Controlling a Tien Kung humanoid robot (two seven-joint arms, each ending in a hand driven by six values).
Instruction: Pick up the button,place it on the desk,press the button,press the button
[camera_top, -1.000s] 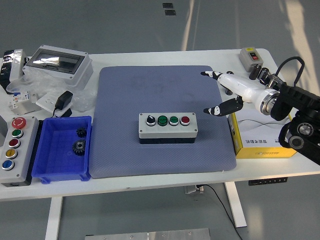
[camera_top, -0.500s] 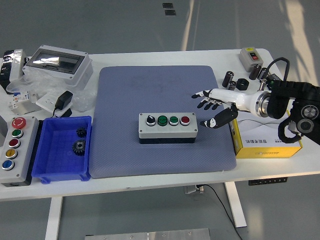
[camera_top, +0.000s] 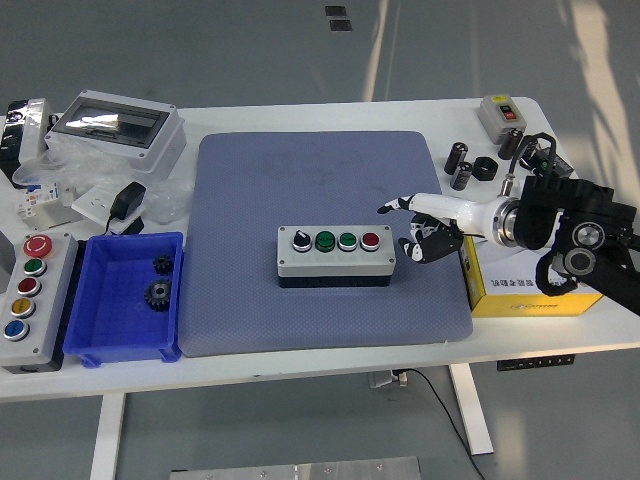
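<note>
The grey button box (camera_top: 336, 254) sits flat near the middle of the blue-grey mat (camera_top: 320, 180), long side running left to right. Its top carries a row of four controls: a black selector knob at the left end, then two green buttons, then a red button (camera_top: 371, 241) at the right end.

The right hand (camera_top: 422, 226) reaches in over the mat just to the right of the button box, at about the height of its top face. The index finger (camera_top: 392, 206) is stretched out toward the box, its dark tip above and to the right of the red button and not touching it. The other fingers are curled under the palm, and the hand holds nothing. The black right arm (camera_top: 570, 215) behind it lies over a yellow carton (camera_top: 530, 290) at the mat's right edge.

Left of the mat, a blue bin (camera_top: 95, 320) holds two dark gears (camera_top: 158, 292). Further left of the bin lies a second grey button panel (camera_top: 24, 290) with a column of coloured buttons. Beyond the mat's far-left corner stands a grey enclosure with a clear lid (camera_top: 115, 125). Beyond the far-right corner is a small grey switch box (camera_top: 502, 114) with a few black cylinders (camera_top: 460, 165) near it
</note>
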